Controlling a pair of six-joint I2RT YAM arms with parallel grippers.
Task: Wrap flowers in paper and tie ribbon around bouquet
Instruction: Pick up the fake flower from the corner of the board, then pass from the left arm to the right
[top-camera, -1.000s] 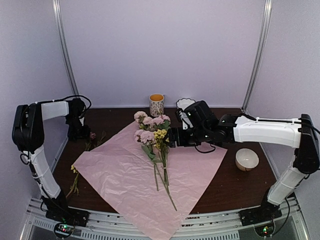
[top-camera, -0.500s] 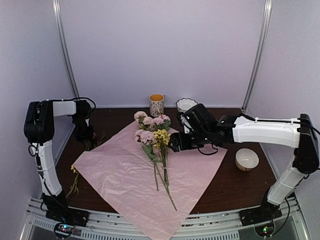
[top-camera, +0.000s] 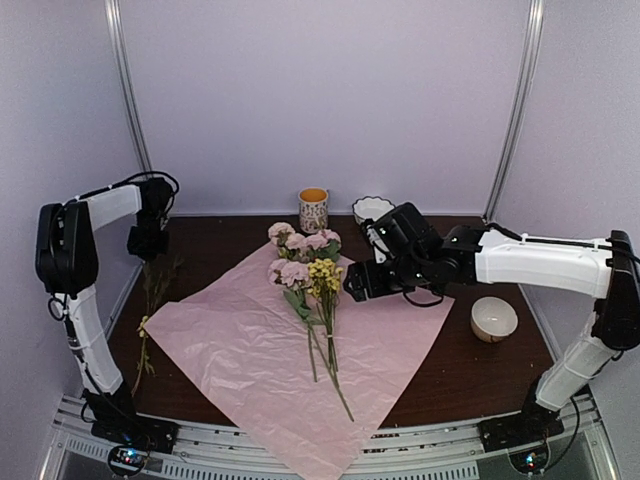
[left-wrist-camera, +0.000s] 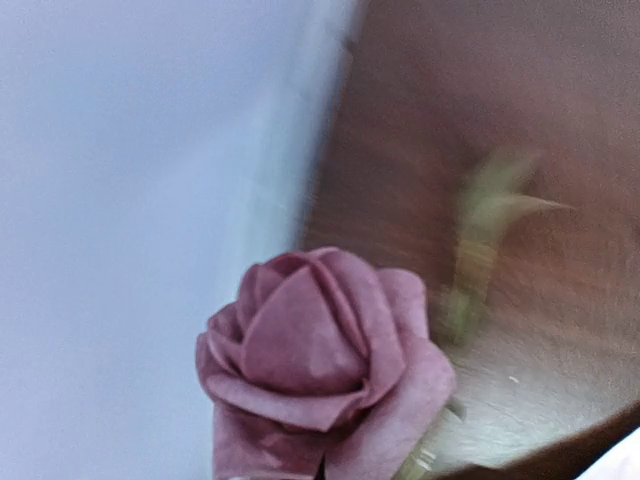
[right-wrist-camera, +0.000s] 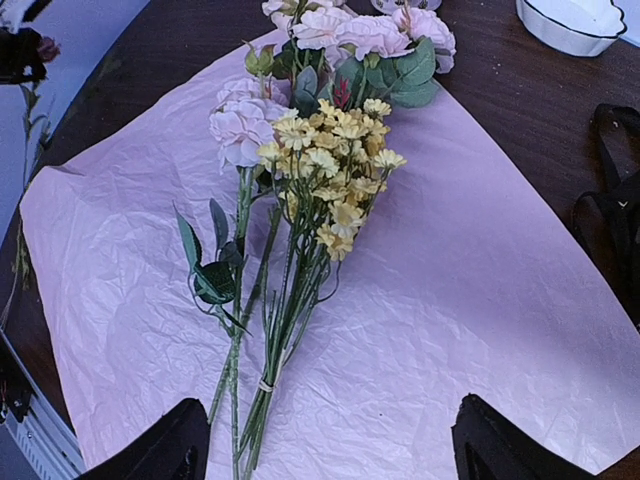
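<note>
Pale pink roses and small yellow blossoms, the flowers (top-camera: 312, 272), lie in a loose bunch on the paper (top-camera: 240, 360). Their heads point toward the upper middle of the top view. Their thin green stems run down toward the lower centre, and a small tie binds them partway along. The paper is a crinkled pinkish-lilac sheet spread flat like a diamond on the dark wooden table (top-camera: 470, 375). Its lowest corner reaches past the table's near edge.

The right gripper (top-camera: 352, 284) hovers just right of the flower heads, above the paper's upper right edge. Its jaws stand wide with nothing between them. In its own wrist view the two dark fingertips (right-wrist-camera: 165, 450) sit at the bottom corners, and the stems and paper show in the gap between them.

At the upper left of the top view the left gripper (top-camera: 147, 243) is raised near the side wall, well apart from the paper. Its jaws are closed on a loose rose (left-wrist-camera: 320, 365) — a darker pink head that fills the lower middle of the left wrist view, sharp against a blurred table. Thin greenery (top-camera: 143, 325) trails down the left edge below it. It hangs from that grip.

Behind the flowers stands a patterned mug (top-camera: 313, 211) with a yellow inside, and a white scalloped dish (top-camera: 371, 207) is just to its right. A small pale bowl (top-camera: 493, 318) sits at middle right.
</note>
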